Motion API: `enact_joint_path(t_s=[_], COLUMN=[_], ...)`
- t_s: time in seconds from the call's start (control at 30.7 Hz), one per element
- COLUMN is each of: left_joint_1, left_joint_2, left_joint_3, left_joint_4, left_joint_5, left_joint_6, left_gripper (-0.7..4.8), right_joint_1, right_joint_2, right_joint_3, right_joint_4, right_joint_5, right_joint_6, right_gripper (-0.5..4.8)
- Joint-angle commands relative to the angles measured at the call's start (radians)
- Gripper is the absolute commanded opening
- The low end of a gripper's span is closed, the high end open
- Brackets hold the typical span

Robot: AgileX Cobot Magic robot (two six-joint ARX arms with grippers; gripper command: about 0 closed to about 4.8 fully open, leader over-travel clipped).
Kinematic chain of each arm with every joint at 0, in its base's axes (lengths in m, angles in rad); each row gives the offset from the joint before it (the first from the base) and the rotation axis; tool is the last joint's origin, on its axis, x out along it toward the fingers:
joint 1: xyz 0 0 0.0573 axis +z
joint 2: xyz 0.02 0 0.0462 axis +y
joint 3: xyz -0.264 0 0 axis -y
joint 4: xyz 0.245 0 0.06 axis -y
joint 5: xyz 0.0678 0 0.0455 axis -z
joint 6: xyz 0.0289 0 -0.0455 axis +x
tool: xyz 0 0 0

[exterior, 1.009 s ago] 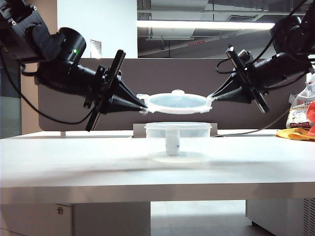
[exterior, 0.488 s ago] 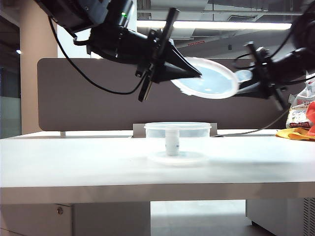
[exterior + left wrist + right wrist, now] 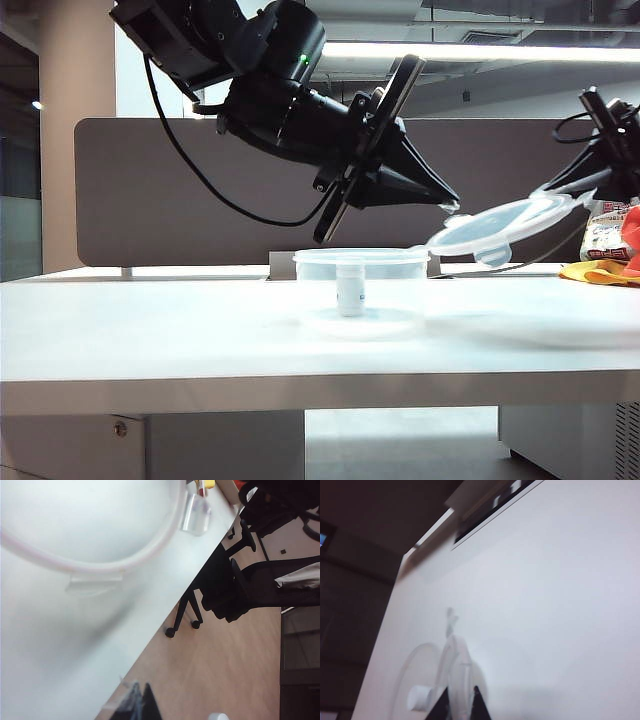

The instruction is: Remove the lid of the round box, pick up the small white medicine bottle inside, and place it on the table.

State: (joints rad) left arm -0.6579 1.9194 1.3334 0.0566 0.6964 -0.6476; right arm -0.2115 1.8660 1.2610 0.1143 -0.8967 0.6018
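Lid (image 3: 500, 228) off, tilted right of round box (image 3: 361, 270) — only the right (image 3: 585, 195) gripper pinches its rim. Bottle (image 3: 350, 287) upright inside. Next — set lid on the table (image 3: 150, 330).

Box (image 3: 361, 278) mouth uncovered; access from straight above is open down to the bottle (image 3: 350, 287) standing inside. Left end effector (image 3: 447, 205), jaws closed, hangs above and just right of the box rim. Lid (image 3: 503, 226), tilted, pinched at its far-right edge by the right end effector (image 3: 590, 192), overhangs the tabletop (image 3: 180, 330) right of the box, its low edge near the rim. Bags (image 3: 612, 245) crowd the far right edge. Tabletop left and near of the box is unobstructed.
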Motion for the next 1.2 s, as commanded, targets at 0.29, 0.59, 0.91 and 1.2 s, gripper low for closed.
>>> enact_joint_path(t_s=[0.29, 0.59, 0.91, 1.2], left_joint_1=[0.000, 0.015, 0.015, 0.015], left_joint_2=[-0.004, -0.004, -0.003, -0.003], left_joint_3=[0.146, 0.146, 0.146, 0.146], left_joint_4=[-0.186, -0.259, -0.280, -0.310], left_joint_5=[0.042, -0.005, -0.005, -0.005], left_joint_6=[0.120, 0.187, 0.210, 0.234], left_gripper=[-0.06, -0.06, -0.06, -0.06], right_joint_1=[-0.034, -0.043, -0.006, 0.011], right_joint_2=[-0.008, -0.009, -0.009, -0.009], right_joint_3=[0.003, 0.003, 0.003, 0.003], right_joint_4=[-0.032, 0.064, 0.367, 0.760], right_joint_5=[0.120, -0.002, -0.156, -0.179], right_joint_6=[-0.030, 0.005, 0.209, 0.520], right_gripper=[-0.01, -0.01, -0.01, -0.02])
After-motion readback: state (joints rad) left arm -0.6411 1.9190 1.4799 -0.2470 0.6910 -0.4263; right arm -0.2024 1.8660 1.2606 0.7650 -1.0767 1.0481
